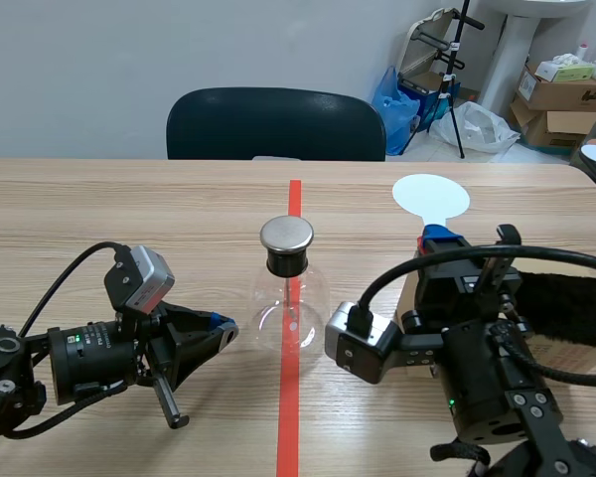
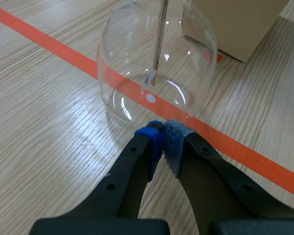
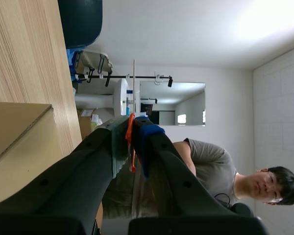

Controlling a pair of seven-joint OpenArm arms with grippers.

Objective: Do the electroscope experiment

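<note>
The electroscope, a clear glass flask [image 1: 288, 303] with a black neck and metal cap [image 1: 286, 235], stands on the orange line at the table's middle. Its rod and foil leaf [image 2: 152, 78] hang inside the glass. My left gripper [image 1: 223, 326] lies low on the table just left of the flask, shut on nothing, with its tips [image 2: 162, 142] almost at the glass base. My right gripper [image 1: 442, 237] points level across the table, right of the flask, shut on the stem of a white disc paddle [image 1: 431, 195]. That paddle shows edge-on with an orange part [image 3: 130, 142] between the pads.
A cardboard box [image 1: 413, 298] stands right of the flask, also seen beyond it as the box [image 2: 235, 24]. A black furry cloth [image 1: 568, 308] lies on it behind my right arm. A dark chair [image 1: 276, 124] stands across the table. A person [image 3: 210, 169] shows in the right wrist view.
</note>
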